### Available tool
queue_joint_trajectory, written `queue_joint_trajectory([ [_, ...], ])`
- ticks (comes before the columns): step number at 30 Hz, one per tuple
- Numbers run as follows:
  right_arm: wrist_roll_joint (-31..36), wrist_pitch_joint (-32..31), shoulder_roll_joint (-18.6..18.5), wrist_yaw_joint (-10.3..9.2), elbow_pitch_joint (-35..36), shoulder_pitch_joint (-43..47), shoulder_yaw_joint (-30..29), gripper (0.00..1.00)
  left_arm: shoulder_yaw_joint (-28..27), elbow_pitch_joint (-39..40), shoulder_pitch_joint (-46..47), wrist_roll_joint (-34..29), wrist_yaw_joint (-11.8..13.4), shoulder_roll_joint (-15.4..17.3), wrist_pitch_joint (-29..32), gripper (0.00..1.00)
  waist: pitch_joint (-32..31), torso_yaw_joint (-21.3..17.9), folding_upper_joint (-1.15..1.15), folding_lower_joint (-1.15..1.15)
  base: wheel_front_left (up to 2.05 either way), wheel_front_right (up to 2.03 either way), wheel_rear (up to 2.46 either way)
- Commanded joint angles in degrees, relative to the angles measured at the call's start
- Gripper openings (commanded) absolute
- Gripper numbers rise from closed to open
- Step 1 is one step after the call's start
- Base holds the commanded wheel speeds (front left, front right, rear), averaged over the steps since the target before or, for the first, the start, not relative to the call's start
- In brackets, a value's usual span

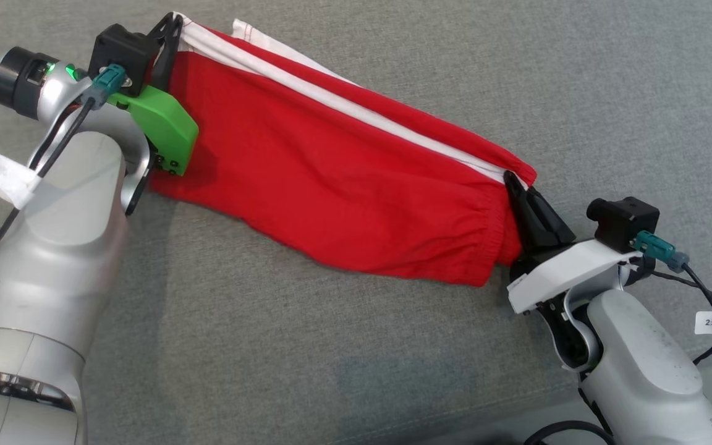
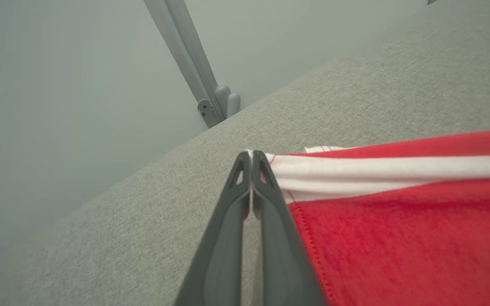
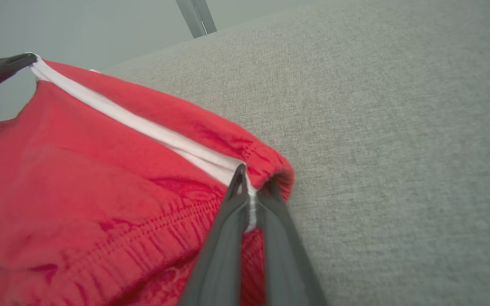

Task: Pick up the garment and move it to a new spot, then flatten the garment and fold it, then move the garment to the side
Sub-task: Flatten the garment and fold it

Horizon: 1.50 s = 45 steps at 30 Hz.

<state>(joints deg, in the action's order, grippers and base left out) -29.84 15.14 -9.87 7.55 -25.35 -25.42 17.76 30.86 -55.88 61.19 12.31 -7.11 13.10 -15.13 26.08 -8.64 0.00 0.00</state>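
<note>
Left gripper (image 1: 173,20) — clenched on red garment (image 1: 331,185) | right gripper (image 1: 510,177) — clenched on it too | cable tag (image 1: 711,322): "2米"

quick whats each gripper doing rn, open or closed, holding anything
left gripper: closed, holding the red shorts by the white-striped hem corner
right gripper: closed, holding the red shorts at the elastic waistband

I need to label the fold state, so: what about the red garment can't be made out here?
- Head view: a corner of the garment is behind the green cover.
- Left wrist view: it runs off the right and bottom edges.
- Right wrist view: its near folds are blurred and cut by the bottom edge.
</note>
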Motion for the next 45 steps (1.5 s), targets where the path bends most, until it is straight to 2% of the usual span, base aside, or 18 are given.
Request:
queue_joint_trajectory([
  [1,0.8,0.0,0.4,-0.12,-0.4,-0.3,-0.4,0.00,0.5,-1.3,1.7,-0.9,0.2,0.0,0.0,0.00,4.0,-4.1,0.00,0.00,0.00,0.00,0.00],
  [6,1.7,-0.1,2.0,-0.14,-0.5,-0.2,-0.6,0.00,2.2,-5.0,3.4,-1.5,-0.1,-1.1,0.0,0.00,4.4,-4.8,0.00,0.00,0.00,0.00,0.00],
  [12,2.1,-0.1,2.8,-0.16,0.1,0.4,-0.3,0.00,2.9,-5.4,3.5,-0.9,-0.3,-2.1,0.0,0.00,4.1,-4.8,0.00,0.00,0.00,0.00,0.00],
  [13,2.2,-0.1,2.8,-0.16,0.3,0.4,-0.5,0.10,2.9,-5.4,3.4,-0.7,-0.3,-2.1,0.0,0.00,4.0,-4.8,0.00,0.00,0.00,0.00,0.00],
  [14,2.3,-0.1,3.0,-0.16,0.5,0.5,-0.8,0.40,2.8,-5.5,3.2,-0.7,-0.3,-2.0,0.0,0.00,3.9,-4.8,0.00,0.00,0.00,0.00,0.00],
  [15,2.4,-0.1,3.1,-0.16,0.6,0.7,-1.1,0.51,2.6,-5.5,3.1,-0.7,0.0,-1.9,0.0,0.00,3.7,-4.8,0.00,0.00,0.00,0.00,0.00],
  [16,2.8,-0.1,3.2,-0.15,1.0,0.9,-1.8,0.79,2.0,-5.2,2.6,-0.4,0.5,-1.8,0.0,0.00,3.3,-4.7,0.00,0.00,0.00,0.00,0.00],
  [17,2.9,0.0,3.3,-0.15,1.1,1.1,-2.3,0.96,1.7,-4.8,2.4,-0.1,0.6,-1.8,0.0,0.00,3.1,-4.7,0.00,0.00,0.00,0.00,0.00],
  [18,3.1,0.0,3.4,-0.15,1.3,1.2,-2.9,1.00,1.6,-4.6,2.0,-0.1,0.5,-1.7,0.0,0.25,2.9,-4.6,0.00,0.00,0.00,0.00,0.00],
  [19,3.1,0.0,3.4,-0.15,1.3,1.2,-2.9,1.00,1.6,-4.6,2.0,-0.1,0.5,-1.7,0.0,0.25,2.9,-4.6,0.00,0.00,0.00,0.00,0.00],
  [20,3.2,0.0,3.6,-0.12,1.5,1.3,-3.3,1.00,1.4,-4.0,1.8,0.0,0.5,-1.8,0.0,0.68,2.6,-4.6,0.00,0.00,0.00,0.00,0.00],
  [21,3.5,0.0,3.7,-0.12,1.7,1.7,-3.9,1.00,1.1,-3.4,1.5,0.2,0.6,-1.9,0.0,1.00,2.2,-4.5,0.00,0.00,0.00,0.00,0.00],
  [31,6.9,0.0,4.9,-0.11,4.1,7.0,-11.9,1.00,-5.3,3.1,-6.8,3.4,2.1,-1.8,0.0,1.00,-2.5,-3.1,0.00,0.00,0.00,0.00,0.00],
  [38,8.8,0.0,5.7,-0.11,5.4,10.7,-15.9,1.00,-7.2,-0.6,-13.3,6.3,0.5,-3.1,0.0,1.00,-4.2,-2.5,0.00,0.00,0.00,0.00,0.00],
  [45,9.7,0.0,6.1,-0.11,5.8,10.8,-16.8,1.00,-5.1,-8.9,-12.5,9.3,-0.5,-6.0,2.0,1.00,-5.1,-3.1,0.00,0.00,0.00,0.00,0.00],
])
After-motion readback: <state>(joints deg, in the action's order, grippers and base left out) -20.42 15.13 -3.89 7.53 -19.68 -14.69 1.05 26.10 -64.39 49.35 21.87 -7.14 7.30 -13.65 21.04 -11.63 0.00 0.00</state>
